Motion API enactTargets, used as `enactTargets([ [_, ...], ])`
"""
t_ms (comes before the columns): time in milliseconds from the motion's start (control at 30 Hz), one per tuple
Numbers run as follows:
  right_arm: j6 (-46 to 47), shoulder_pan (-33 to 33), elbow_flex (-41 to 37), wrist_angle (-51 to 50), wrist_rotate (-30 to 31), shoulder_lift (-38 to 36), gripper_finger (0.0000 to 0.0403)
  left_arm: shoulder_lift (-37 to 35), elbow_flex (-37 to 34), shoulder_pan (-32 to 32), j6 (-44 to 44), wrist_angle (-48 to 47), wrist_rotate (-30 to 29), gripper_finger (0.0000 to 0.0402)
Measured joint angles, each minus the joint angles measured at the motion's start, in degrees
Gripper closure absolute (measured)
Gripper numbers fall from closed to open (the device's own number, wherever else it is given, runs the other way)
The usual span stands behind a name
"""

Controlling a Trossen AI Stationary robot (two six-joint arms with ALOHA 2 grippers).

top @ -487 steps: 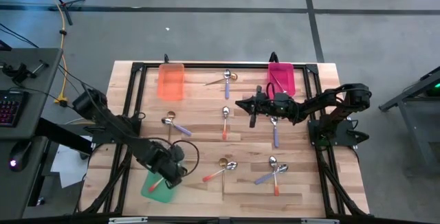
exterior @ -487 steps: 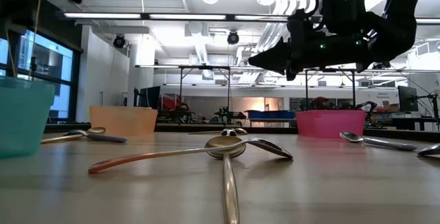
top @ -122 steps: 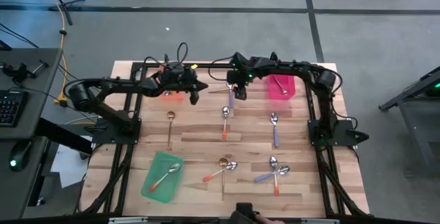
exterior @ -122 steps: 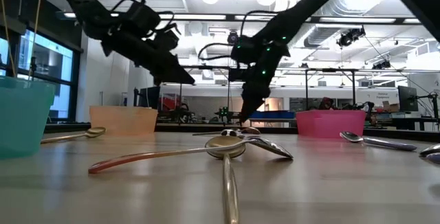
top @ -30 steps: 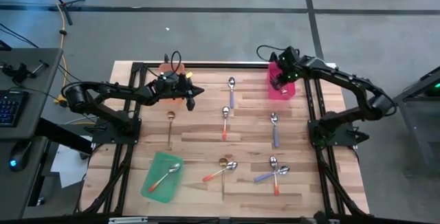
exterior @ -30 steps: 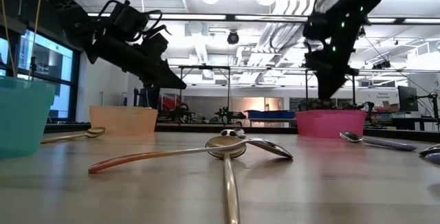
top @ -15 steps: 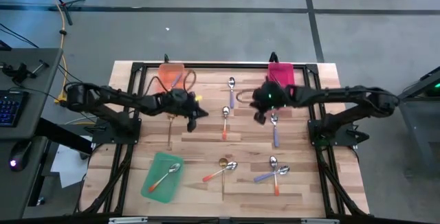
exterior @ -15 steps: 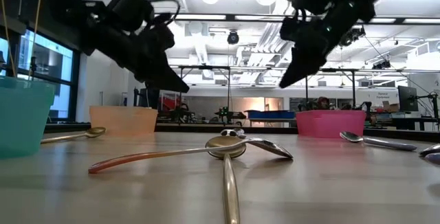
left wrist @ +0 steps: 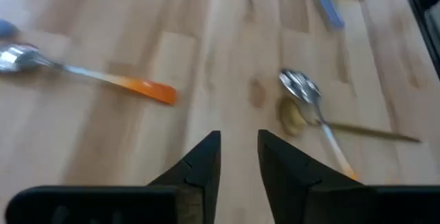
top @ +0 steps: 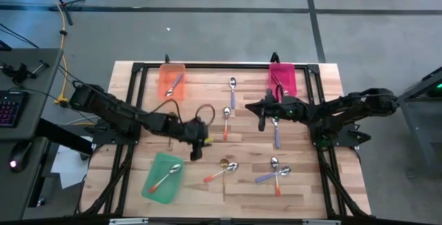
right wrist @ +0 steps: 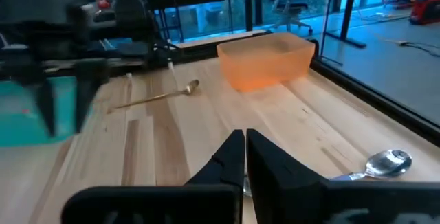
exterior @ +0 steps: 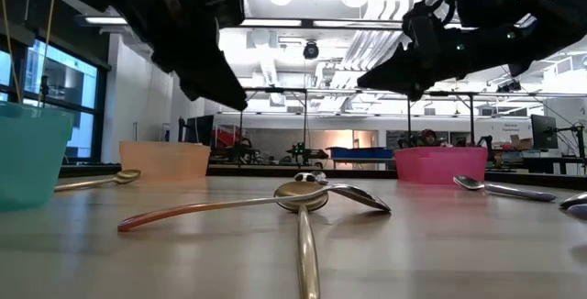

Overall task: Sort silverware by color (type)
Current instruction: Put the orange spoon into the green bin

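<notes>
Mid-bench, the left gripper (top: 196,150) hangs narrowly parted and empty, hiding bare wood; the right gripper (top: 262,123), nearly closed, hovers beside a purple-handled spoon (top: 276,134).

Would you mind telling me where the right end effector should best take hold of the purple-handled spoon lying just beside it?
Probably mid-handle, coming straight down. The purple-handled spoon lies flat on the table, alone, its handle running lengthwise toward the front edge, so the right end effector should set its fingers across that narrow handle rather than the rounded bowl.

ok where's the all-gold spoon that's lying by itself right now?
High view: the gold spoon lies left of centre, below the orange tray, partly under the left arm.
</notes>
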Motion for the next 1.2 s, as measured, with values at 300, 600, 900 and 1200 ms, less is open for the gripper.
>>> enactTargets([
  [300, 1.0, 4.8, 0.0, -0.3, 5.9, 0.0, 0.0402, 9.9, 10.2, -9.0, -7.9, -6.8, -3.1, 0.0271],
  [600, -0.7, 6.6, 0.0, 0.2, 10.8, 0.0, 0.0402, 21.8, 18.1, -12.2, -9.0, -7.0, -3.6, 0.0265],
  [900, -0.9, 6.6, 0.0, -1.0, 11.0, 0.0, 0.0402, 27.0, 20.7, -11.4, -10.6, -6.4, -3.7, 0.0265],
  [1200, -3.5, 4.3, 0.0, 0.1, 11.2, 0.0, 0.0402, 27.4, 20.7, -11.1, -12.3, -7.0, -4.3, 0.0294],
])
